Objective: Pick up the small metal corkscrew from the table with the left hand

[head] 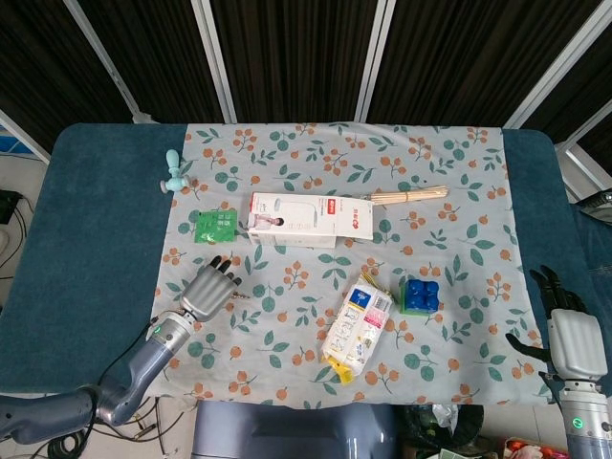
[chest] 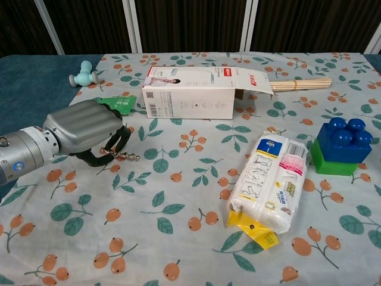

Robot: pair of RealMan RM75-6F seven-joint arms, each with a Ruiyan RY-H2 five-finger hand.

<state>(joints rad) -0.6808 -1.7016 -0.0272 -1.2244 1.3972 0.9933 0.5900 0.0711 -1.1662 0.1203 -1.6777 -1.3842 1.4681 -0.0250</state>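
The small metal corkscrew [chest: 123, 155] sticks out rightward from under my left hand [chest: 88, 131], its spiral lying almost level just over the floral cloth. The hand's fingers curl around its handle, which is hidden beneath them. In the head view the left hand [head: 208, 288] is at the cloth's front left, and only a thin tip of the corkscrew [head: 241, 298] shows beside it. My right hand [head: 574, 337] hangs off the table's right front corner, fingers apart and holding nothing.
A white box [chest: 196, 89] lies behind the left hand, with a green packet [chest: 116, 103] and a teal toy [chest: 82, 74] further left. To the right are a tissue pack [chest: 266, 179], a blue-and-green block [chest: 342, 146] and bamboo sticks [chest: 297, 84].
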